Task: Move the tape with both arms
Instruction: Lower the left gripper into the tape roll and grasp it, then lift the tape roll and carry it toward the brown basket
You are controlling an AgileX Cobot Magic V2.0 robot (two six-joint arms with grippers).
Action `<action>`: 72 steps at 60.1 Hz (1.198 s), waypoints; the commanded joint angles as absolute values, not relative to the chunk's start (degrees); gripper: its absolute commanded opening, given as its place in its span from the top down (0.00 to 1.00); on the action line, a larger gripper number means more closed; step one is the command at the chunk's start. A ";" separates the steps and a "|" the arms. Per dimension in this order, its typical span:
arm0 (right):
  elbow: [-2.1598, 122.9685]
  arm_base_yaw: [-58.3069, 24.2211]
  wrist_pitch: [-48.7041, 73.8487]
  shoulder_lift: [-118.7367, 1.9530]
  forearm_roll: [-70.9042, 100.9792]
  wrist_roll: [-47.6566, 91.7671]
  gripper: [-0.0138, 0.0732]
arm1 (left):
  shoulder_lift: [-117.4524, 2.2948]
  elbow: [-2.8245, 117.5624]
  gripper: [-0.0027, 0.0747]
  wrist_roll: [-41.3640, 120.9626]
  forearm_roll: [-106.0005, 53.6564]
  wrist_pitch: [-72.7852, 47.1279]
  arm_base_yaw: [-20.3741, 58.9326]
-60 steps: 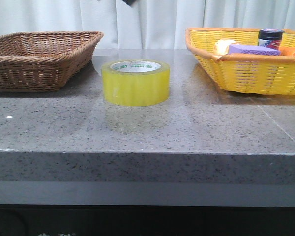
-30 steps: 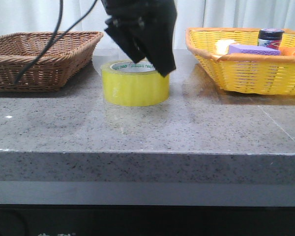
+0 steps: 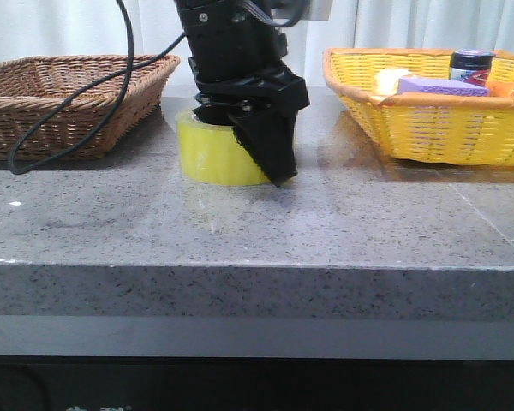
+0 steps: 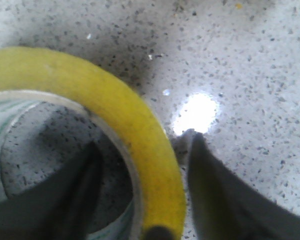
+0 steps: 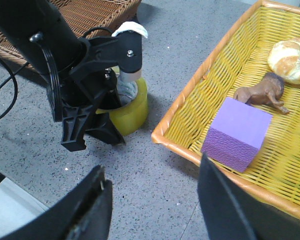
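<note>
Translucent yellow tape (image 3: 212, 156) stands flat, pale core upward.

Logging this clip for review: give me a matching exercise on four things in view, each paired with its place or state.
Things:
1. tape
2. purple block
3. brown basket
4. left gripper

Places or states:
A. lying inside the yellow basket
B. holding nothing that shows, at the table's left
C. standing on the stone table between the two baskets
D. lowered over the roll, one finger inside the core and one outside the wall

Pairs: 1-C, 2-A, 3-B, 4-D
</note>
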State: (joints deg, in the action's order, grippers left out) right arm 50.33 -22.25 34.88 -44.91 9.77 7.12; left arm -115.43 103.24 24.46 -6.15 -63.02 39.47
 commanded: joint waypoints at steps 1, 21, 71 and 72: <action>51.72 -21.85 30.50 -44.44 10.23 7.35 0.36 | -112.38 105.02 0.66 24.39 -6.88 -62.27 39.85; 51.72 -21.85 30.50 -44.44 10.23 7.35 0.36 | -111.78 105.63 0.88 24.39 -6.77 -63.42 39.85; 51.72 -21.85 30.52 -44.44 10.23 7.35 0.36 | -111.78 128.69 0.98 22.43 -2.55 -72.13 25.14; 51.72 -21.85 30.52 -44.44 10.23 7.35 0.36 | -111.78 128.69 0.98 22.43 -2.55 -72.13 24.61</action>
